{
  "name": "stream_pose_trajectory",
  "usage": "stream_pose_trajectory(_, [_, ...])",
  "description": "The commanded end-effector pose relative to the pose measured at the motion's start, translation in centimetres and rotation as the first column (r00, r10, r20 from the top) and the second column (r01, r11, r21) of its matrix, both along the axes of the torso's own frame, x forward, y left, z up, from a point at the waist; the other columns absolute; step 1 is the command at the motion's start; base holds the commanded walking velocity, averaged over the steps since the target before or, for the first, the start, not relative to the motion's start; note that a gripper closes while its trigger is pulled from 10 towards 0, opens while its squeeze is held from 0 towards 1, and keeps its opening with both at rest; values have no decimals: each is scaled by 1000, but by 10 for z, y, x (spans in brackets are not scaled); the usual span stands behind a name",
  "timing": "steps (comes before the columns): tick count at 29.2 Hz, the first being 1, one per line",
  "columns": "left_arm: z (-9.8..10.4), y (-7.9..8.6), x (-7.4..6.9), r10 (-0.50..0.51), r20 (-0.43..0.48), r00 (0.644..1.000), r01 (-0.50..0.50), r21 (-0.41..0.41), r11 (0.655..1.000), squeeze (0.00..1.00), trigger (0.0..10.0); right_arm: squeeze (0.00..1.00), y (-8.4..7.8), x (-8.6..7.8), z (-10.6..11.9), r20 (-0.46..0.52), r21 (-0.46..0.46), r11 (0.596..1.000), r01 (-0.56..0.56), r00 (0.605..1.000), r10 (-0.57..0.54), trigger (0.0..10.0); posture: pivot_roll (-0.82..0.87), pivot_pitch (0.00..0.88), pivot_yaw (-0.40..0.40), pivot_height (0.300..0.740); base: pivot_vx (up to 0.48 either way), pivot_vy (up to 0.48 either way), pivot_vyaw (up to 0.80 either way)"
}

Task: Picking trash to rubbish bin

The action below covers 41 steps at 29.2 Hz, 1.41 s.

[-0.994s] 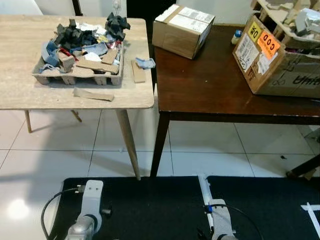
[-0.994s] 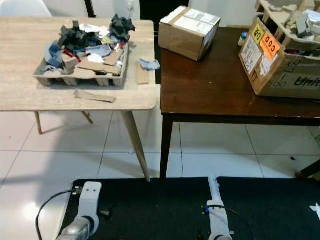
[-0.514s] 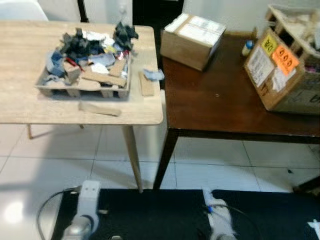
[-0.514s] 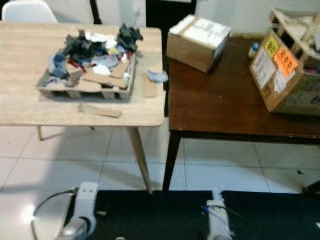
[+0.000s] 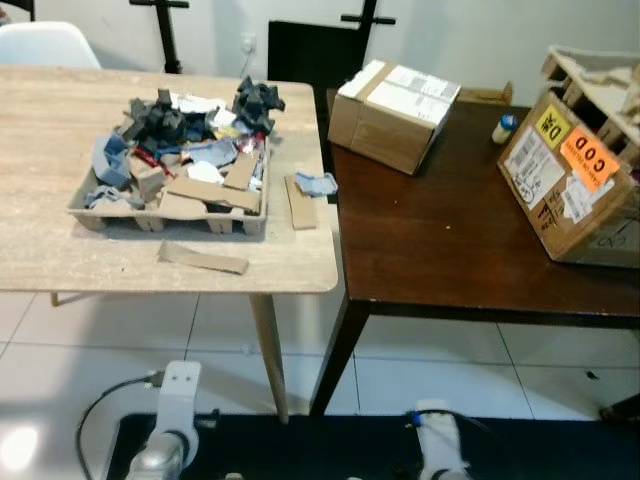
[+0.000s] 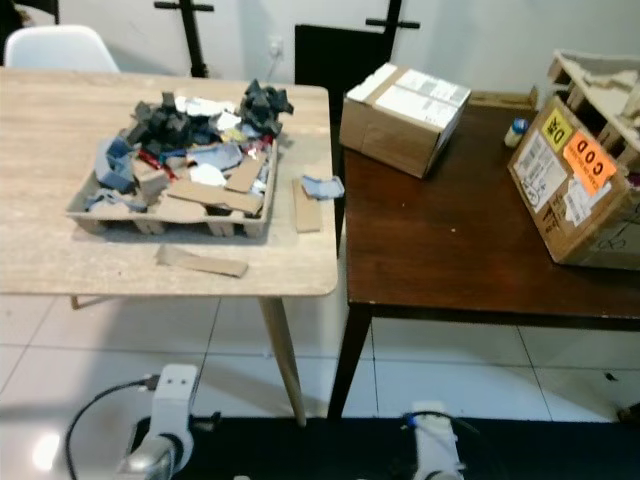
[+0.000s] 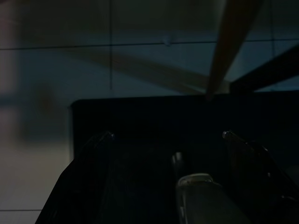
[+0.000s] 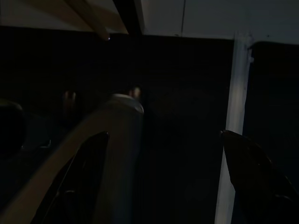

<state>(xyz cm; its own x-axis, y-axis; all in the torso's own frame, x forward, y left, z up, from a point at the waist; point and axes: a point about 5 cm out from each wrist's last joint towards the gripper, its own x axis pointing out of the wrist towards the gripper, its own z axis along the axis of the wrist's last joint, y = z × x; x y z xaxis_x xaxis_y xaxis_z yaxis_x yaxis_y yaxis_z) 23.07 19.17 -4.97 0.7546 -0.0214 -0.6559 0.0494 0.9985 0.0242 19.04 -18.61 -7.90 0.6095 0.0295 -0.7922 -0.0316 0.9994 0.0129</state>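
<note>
Looking down at two tables pushed side by side on a white tile floor: a light wood table on the left and a dark table on the right, edges just about touching. The trash sits on the light table, piled in a cardboard tray, a mix of black crumpled bits, blue scraps, white paper and cardboard pieces. A few things lie loose outside the tray: a cardboard strip in front of it near the table edge, another strip just beside its right side, and a small blue scrap next to that, right by the gap between the tables. On the dark table there's a closed box toward the back, a small bottle further right, and a bigger box with a COD sticker at the right edge. A white chair pokes up behind the light table. Both arms hang low over a black mat. In the wrist views the left gripper has its fingers spread wide with nothing between them, and the right gripper is spread wide too, both pretty dark
</note>
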Motion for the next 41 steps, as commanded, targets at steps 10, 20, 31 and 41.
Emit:
stream_pose_trajectory(10, [-6, 1, -10, 14, -26, 1000, -14, 10, 1000, 0, 10000, 0, -8, -6, -2, -25, -16, 1000, 19, 999, -19, 10000, 67, 157, -47, 740, 55, 0, 0])
stream_pose_trajectory(20, [-7, 2, -9, 20, -33, 999, -19, 8, 1000, 0, 10000, 0, -8, -6, -2, -25, -16, 1000, 17, 1000, -17, 10000, 68, 155, -47, 740, 0, 0, 0])
stream_pose_trajectory(31, [-7, 1, -9, 22, -37, 999, -22, 0, 1000, 0, 10000, 0, -9, -5, -2, -25, -19, 1000, 15, 1000, -16, 10000, 67, 143, -49, 740, 0, 378, 0])
stream_pose_trajectory(41, [-7, 2, -9, -4, -42, 999, 5, 31, 1000, 0, 10000, 0, -9, -6, -2, -26, -20, 1000, 18, 999, -18, 10000, 67, 144, -48, 740, 0, 262, 0])
